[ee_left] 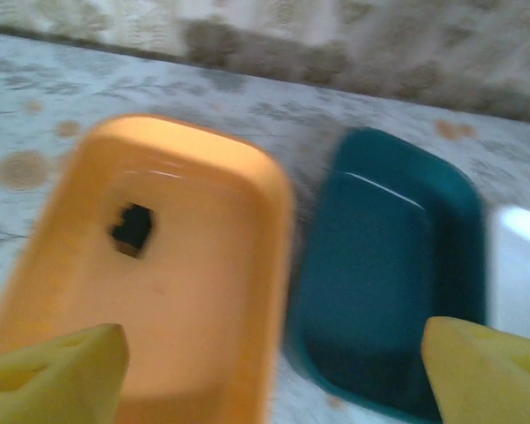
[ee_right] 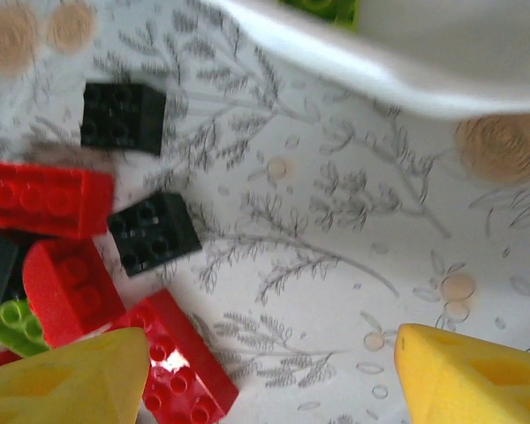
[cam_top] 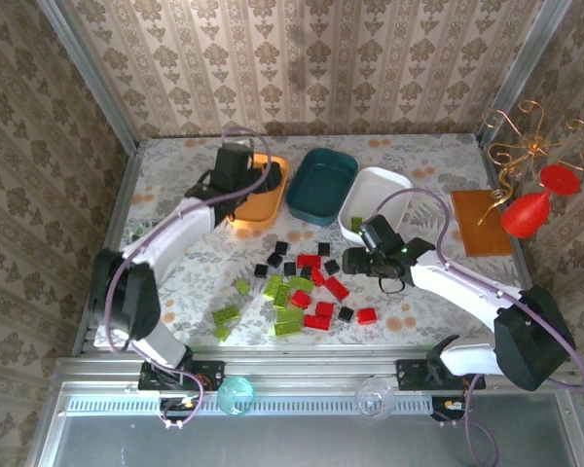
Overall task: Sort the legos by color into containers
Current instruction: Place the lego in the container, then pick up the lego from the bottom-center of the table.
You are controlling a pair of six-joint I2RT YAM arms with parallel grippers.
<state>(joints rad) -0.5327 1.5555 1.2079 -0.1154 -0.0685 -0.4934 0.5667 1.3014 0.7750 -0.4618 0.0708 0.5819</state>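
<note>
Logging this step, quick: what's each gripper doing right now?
Left gripper: open, holding nothing.
Right gripper: open, holding nothing.

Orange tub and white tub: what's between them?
The dark teal tub lies between the orange tub and the white tub, nothing else. The top external view shows it; the left wrist view agrees.

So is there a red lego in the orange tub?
No, the one brick seen lying in the orange tub is a black brick, not a red one.
</note>
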